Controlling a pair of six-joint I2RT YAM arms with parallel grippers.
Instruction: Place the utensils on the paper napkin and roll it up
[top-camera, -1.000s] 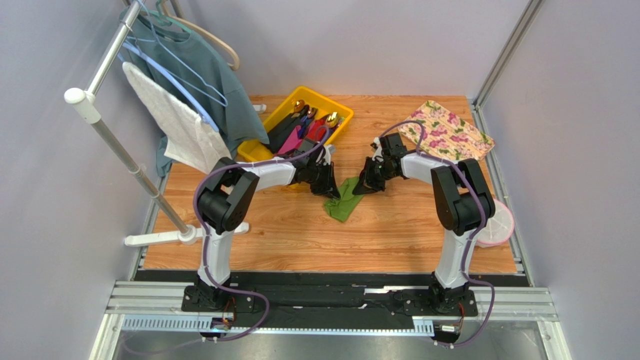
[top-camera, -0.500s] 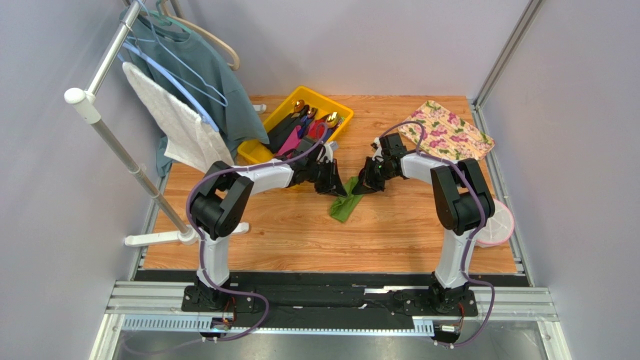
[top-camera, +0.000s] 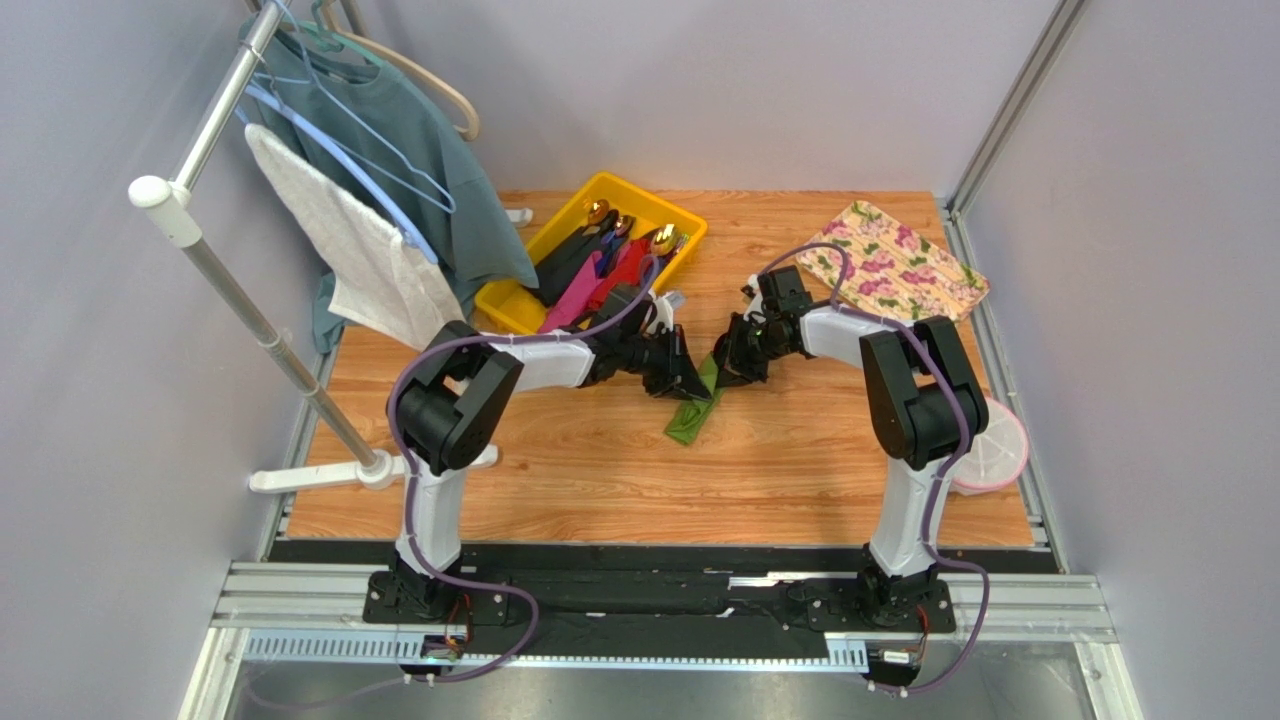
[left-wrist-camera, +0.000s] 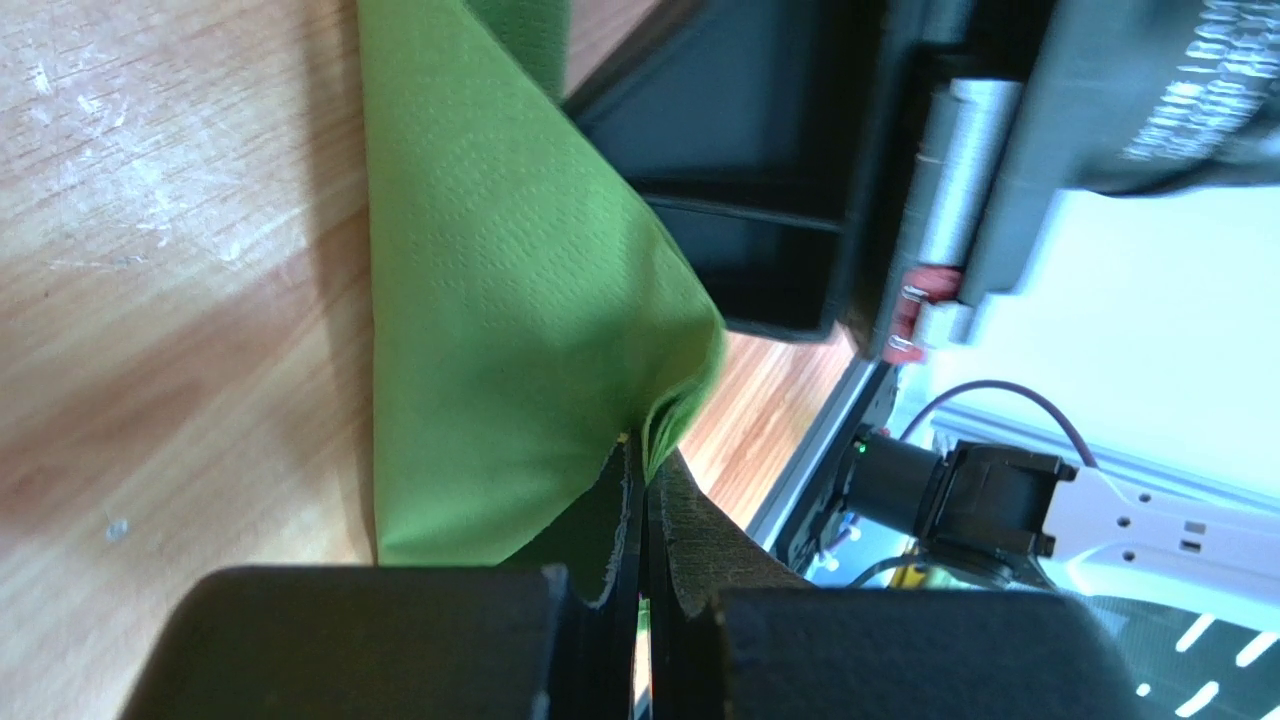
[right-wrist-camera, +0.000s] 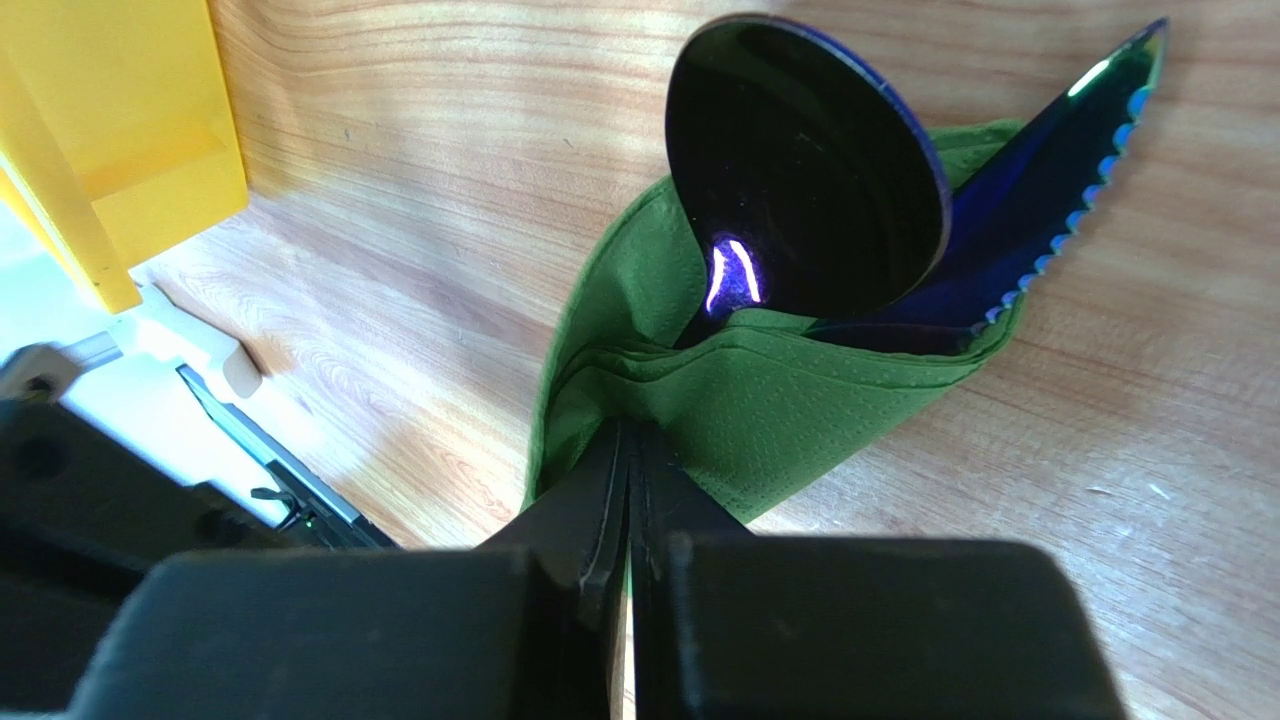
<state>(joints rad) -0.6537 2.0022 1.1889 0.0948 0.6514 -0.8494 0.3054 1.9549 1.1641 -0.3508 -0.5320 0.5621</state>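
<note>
Wood bench (top-camera: 601, 480) carries everything. Clothes rack (top-camera: 226, 315) with a teal shirt (top-camera: 413, 135) stands at its far left, floral mat (top-camera: 894, 263) at the far right corner. Yellow tray (top-camera: 519, 308) sits back left of centre with several utensils (top-camera: 609, 255) in it. The paper napkin (top-camera: 691, 417) lies mid-bench as a narrow folded strip, its far end between my two wrists. Left jaws are pressed together, pinching a raised corner of the paper napkin (left-wrist-camera: 496, 330); the rest drapes down to the wood. Right jaws are also pressed together, nipping the layered edge of the paper napkin (right-wrist-camera: 781, 413). A dark iridescent spoon bowl (right-wrist-camera: 804, 150) and serrated knife blade (right-wrist-camera: 1052, 195) poke out of the fold just beyond my right jaws, side by side.
</note>
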